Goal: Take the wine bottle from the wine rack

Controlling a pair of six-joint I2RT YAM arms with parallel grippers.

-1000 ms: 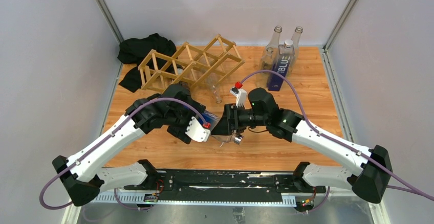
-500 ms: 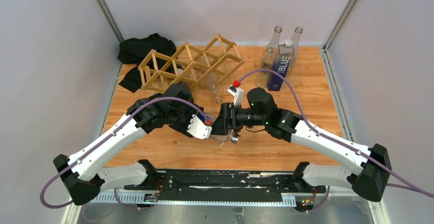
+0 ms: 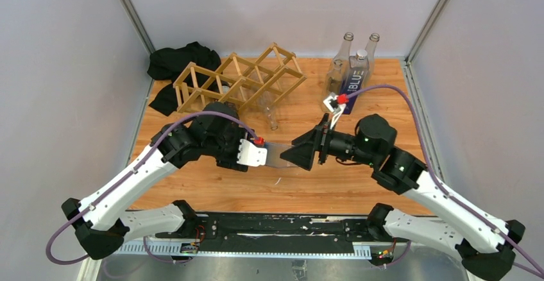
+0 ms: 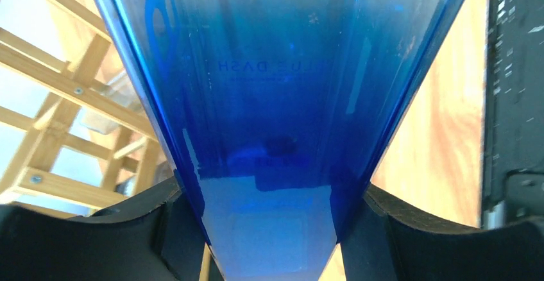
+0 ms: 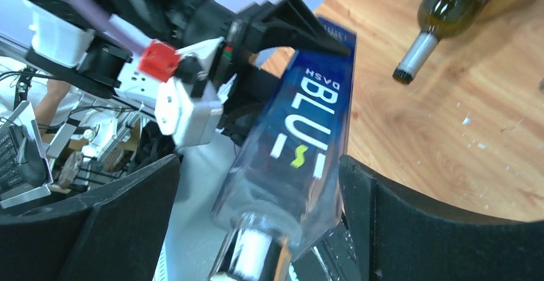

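1. Wine bottle (image 5: 308, 120): blue glass, square-sided, lettered "BLU DASH". It was held lengthwise in the air over mid-table, on the near side of the wine rack (image 3: 237, 79) and clear of it, cap end pointing right.
2. Left gripper (image 4: 272, 229): fingers clamped on the bottle's base end, one on each side.
3. Right gripper (image 5: 260, 165): fingers spread wide on either side of the cap end; contact with the glass could not be told.
4. Wine rack: stood at far left, beside a black cloth (image 3: 179, 59).
5. Olive bottle (image 5: 442, 2): lay at the rack's near side, neck pointing near.
6. Upright bottles (image 3: 351, 69): grouped at far right.
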